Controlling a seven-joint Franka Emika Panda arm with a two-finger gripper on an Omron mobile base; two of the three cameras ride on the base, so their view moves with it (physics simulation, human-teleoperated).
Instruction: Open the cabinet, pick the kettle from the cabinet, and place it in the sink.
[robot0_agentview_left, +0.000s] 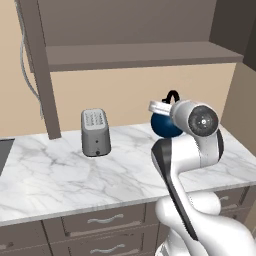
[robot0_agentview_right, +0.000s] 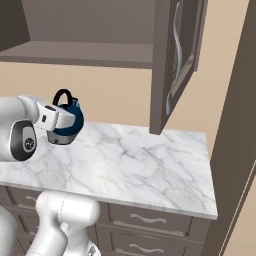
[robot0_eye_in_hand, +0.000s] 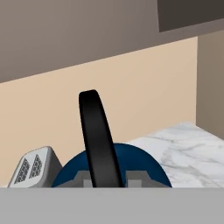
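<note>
Marble counter (robot0_agentview_right: 150, 160), claw (robot0_eye_in_hand: 109, 180) clenched on kettle (robot0_agentview_right: 70, 125) handle, kettle hanging above counter

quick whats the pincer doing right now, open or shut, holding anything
pincer: shut on the kettle, gripping its black arched handle, kettle lifted above the marble counter.

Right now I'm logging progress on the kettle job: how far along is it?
Done: the cabinet door hangs open, and the kettle is out of it. In hand: the end effector is shut on the kettle's black handle, carrying it above the marble counter, right of the toaster. Left: moving it to the sink, whose edge shows at the far left, and setting it inside.
</note>
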